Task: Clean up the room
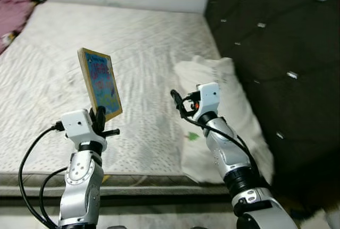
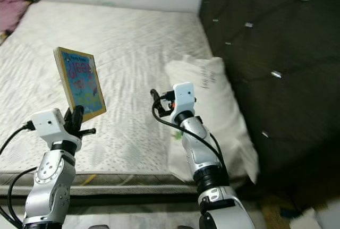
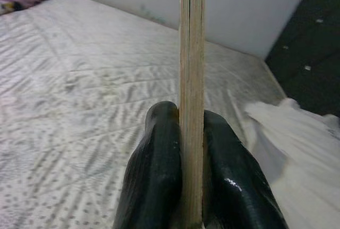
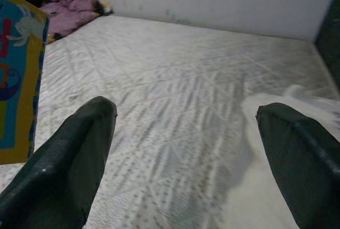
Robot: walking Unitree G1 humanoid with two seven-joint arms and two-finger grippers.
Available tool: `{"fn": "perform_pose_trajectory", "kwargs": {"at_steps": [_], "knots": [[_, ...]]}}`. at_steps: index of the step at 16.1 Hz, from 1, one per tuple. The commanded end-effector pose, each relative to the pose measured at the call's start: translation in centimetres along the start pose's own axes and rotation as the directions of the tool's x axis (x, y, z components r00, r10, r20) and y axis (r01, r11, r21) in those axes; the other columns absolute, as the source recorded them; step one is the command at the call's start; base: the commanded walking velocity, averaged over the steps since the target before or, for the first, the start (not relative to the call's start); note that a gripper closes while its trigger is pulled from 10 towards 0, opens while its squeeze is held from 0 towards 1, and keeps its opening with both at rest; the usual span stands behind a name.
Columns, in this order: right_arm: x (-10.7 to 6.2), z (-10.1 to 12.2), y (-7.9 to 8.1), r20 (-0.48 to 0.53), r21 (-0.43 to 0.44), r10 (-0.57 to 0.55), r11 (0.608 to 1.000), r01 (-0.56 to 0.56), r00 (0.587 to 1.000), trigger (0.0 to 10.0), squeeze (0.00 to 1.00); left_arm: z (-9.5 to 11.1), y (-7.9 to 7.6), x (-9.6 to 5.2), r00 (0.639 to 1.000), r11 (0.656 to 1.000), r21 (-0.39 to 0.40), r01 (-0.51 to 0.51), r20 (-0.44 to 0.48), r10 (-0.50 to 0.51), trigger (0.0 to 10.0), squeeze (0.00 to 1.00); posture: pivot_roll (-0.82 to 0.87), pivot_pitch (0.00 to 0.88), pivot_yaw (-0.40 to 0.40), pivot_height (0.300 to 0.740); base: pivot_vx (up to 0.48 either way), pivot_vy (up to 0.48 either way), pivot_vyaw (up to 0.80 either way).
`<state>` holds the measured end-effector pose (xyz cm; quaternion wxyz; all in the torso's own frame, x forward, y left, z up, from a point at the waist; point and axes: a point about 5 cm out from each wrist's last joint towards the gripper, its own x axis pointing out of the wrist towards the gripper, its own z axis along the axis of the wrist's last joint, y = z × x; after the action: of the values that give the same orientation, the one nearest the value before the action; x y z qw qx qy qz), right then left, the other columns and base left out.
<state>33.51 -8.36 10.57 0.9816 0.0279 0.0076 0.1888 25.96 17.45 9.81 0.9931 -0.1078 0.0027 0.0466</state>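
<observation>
Upright, left claw (image 1: 99,116) grips book (image 1: 100,82); right claw (image 4: 186,160) spread

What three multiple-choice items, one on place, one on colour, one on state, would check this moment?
1. Where does the white pillow lie?
A. on the mattress beside the dark headboard
B. on the floor
C. in the left end effector

2. What colour is the border of the book?
A. red
B. yellow
C. black

3. How does the right end effector stand?
A. shut on the book
B. shut on the pillow
C. open, holding nothing

Key:
1. A: the pillow rests on the mattress against the dark headboard.
2. B: a yellow edge frames the blue cover.
3. C: the right wrist view shows its two fingers wide apart over the mattress, while the left end effector clamps the book upright above the bed.
</observation>
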Motion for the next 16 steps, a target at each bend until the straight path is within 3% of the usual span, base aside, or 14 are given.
{"fn": "perform_pose_trajectory", "kwargs": {"at_steps": [1, 16], "knots": [[0.05, 0.09, -0.23, -0.008, -0.007, -0.002, 1.000, 0.001, 1.000, 10.0, 0.00, 1.14, -0.61, 0.36, 0.998, 1.000, 0.003, 0.026, 0.056, -0.026, 10.0, 0.00, 0.10, 0.033, -0.054, 0.740, 0.000, 0.000, 0.00], [-0.09, -0.17, 0.06, -0.020, -0.010, 0.019, 1.000, -0.019, 1.000, 10.0, 0.00, 0.62, -0.07, 0.13, 0.999, 1.000, -0.018, -0.018, 0.029, 0.019, 10.0, 0.00, 0.11, 0.043, -0.052, 0.740, 0.000, 0.000, 0.00]]}}
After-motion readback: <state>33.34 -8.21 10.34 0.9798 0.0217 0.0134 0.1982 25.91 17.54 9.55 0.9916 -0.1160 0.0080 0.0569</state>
